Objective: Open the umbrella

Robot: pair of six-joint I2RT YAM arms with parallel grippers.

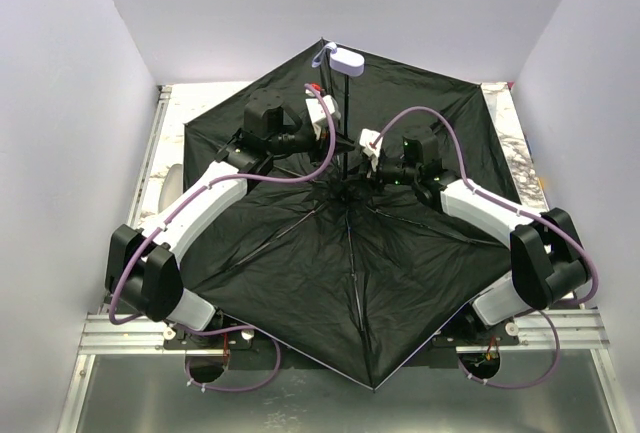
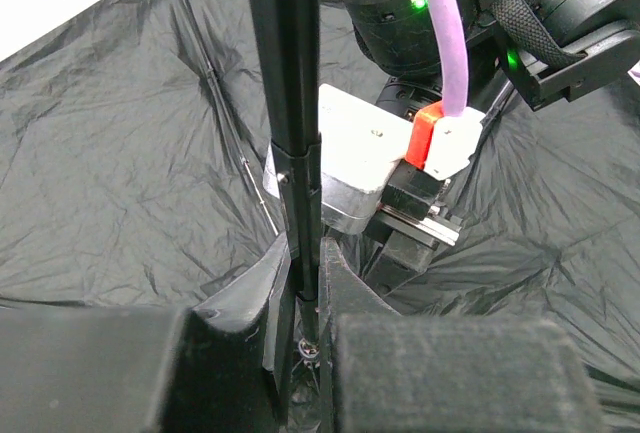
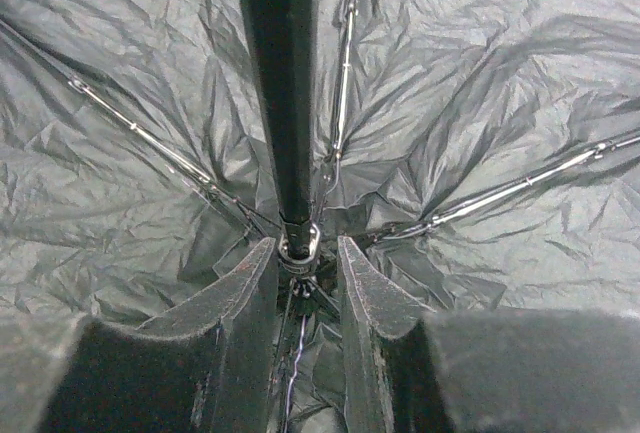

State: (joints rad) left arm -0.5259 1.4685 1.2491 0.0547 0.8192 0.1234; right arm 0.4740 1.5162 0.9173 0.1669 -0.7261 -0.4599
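While the umbrella (image 1: pixel 350 263) lies canopy-down from above, shaft upright, hold it vertical. Left wrist: the left gripper (image 2: pixel 303 298) pinches the shaft; stay firm. Right wrist: the right gripper (image 3: pixel 300 278) straddles the runner (image 3: pixel 299 243), contact unclear; push squarely.

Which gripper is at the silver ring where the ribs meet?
The right gripper: its fingers flank the silver ring, while the left gripper straddles plain black shaft.

Pale marbled table (image 1: pixel 512 128) showing at the far corners; plain white walls (image 1: pixel 60 133) on three sides; silver metal rail (image 1: pixel 125 333) along the near edge, with a grey metal sheet (image 1: pixel 130 398) below it.
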